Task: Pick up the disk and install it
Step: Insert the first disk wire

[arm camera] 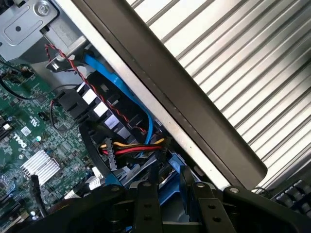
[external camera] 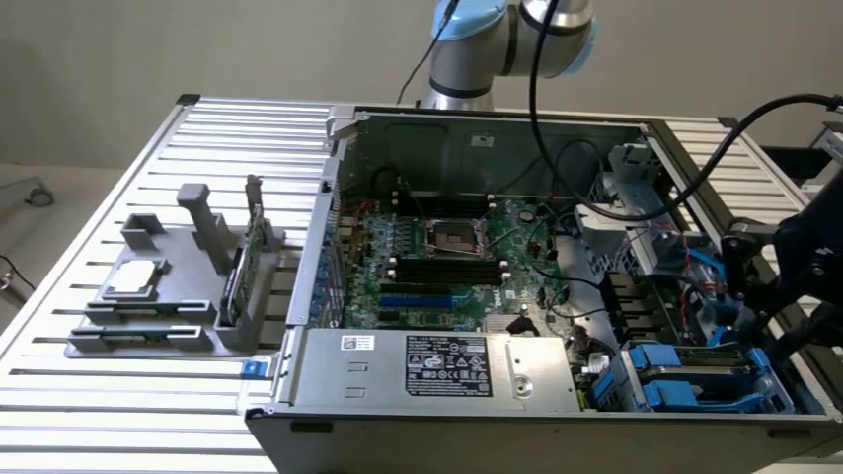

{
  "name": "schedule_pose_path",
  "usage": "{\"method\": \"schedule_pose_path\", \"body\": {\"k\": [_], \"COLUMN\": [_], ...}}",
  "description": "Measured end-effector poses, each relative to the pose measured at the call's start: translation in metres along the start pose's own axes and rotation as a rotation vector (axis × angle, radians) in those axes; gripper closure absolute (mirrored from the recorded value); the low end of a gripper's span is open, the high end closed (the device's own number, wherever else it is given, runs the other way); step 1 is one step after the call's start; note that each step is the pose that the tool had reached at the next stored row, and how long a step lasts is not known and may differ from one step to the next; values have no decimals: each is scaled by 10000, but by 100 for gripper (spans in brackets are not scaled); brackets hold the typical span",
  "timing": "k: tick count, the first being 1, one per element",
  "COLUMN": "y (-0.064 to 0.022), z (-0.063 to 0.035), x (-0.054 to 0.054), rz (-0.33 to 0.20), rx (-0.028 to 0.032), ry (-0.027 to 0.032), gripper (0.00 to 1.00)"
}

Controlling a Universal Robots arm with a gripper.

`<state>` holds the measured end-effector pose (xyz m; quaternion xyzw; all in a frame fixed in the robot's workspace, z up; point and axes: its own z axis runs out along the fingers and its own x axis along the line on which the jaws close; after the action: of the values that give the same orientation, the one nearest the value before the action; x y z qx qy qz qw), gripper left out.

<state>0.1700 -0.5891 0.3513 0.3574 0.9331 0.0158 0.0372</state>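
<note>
1. The open computer case [external camera: 527,439] lies flat on the slatted table [external camera: 237,128], which gives me access from above.
2. The gripper [arm camera: 172,201] hangs over its drive-bay corner.
3. I judge it clenched on the disk [arm camera: 183,177], whose blue frame sits between the fingers.

In the wrist view the gripper [arm camera: 172,187] is cut off by the picture's edge and hides most of the disk [arm camera: 186,179]. In the exterior view the arm [external camera: 507,39] runs off the upper edge, and the power supply label [external camera: 428,363] is too small to read.
</note>
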Motion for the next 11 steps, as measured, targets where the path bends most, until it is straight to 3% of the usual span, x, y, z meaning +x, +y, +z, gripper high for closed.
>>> {"method": "schedule_pose_path", "body": {"k": [11], "y": [60], "z": [90], "x": [68], "rz": [186], "rx": [15], "ry": [-5], "gripper": [69]}}
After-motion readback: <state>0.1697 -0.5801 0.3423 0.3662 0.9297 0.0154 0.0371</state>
